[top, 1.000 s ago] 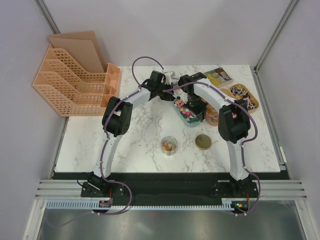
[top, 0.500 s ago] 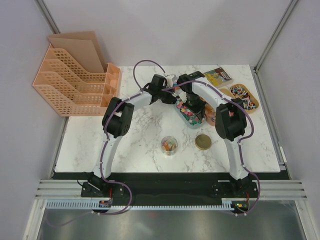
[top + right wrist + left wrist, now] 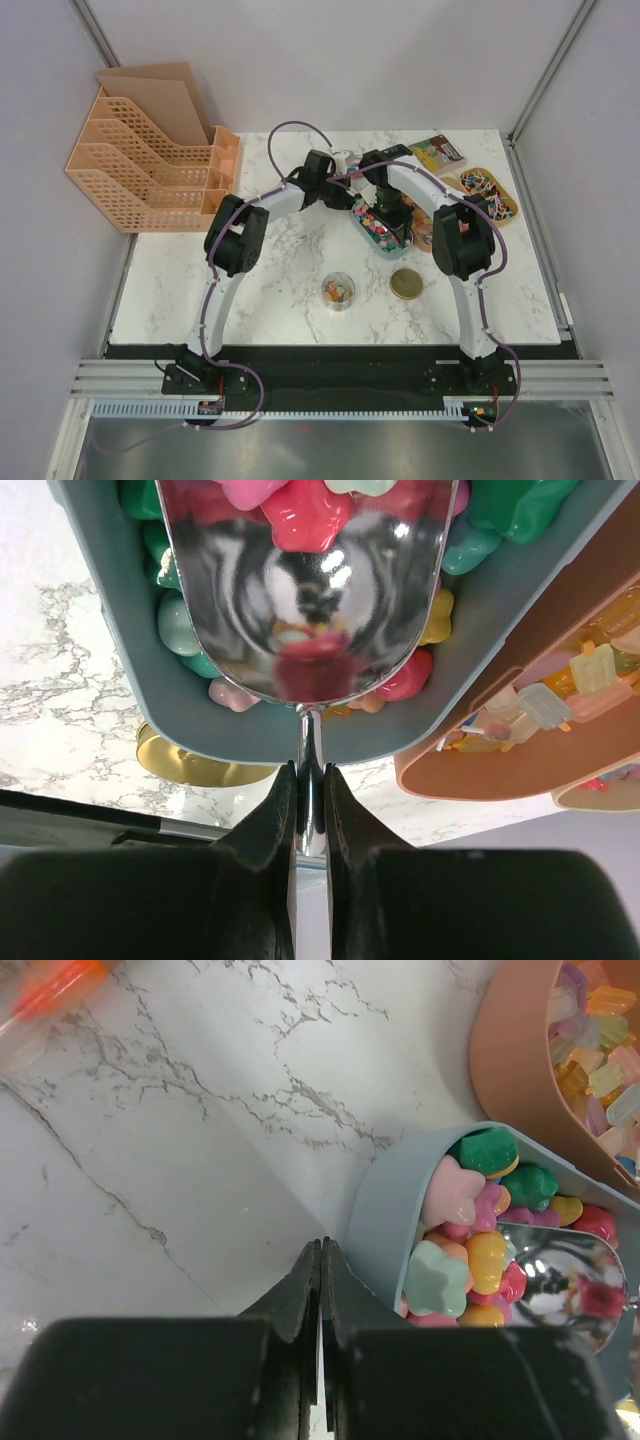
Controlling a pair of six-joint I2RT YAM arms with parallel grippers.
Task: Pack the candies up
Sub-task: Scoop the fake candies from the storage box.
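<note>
A white marble table (image 3: 280,280) fills the booth, with a peach file rack (image 3: 140,170) at its ten o'clock corner. At about one o'clock from the table's centre sits a grey-blue tray (image 3: 385,1210) heaped with candies (image 3: 470,1250) in pink, green, yellow and red. A peach dish (image 3: 520,1080) of pastel sweets lies at its three o'clock.

The right gripper (image 3: 309,780) is clamped on the handle of a metal scoop (image 3: 310,590), whose bowl lies over the sweets in the tray. The left gripper (image 3: 321,1260), jaws pressed together on nothing, is just beside the tray's outer wall.

A gold lid (image 3: 406,284) lies at the tray's five o'clock, a clear cup (image 3: 338,290) at seven.
</note>
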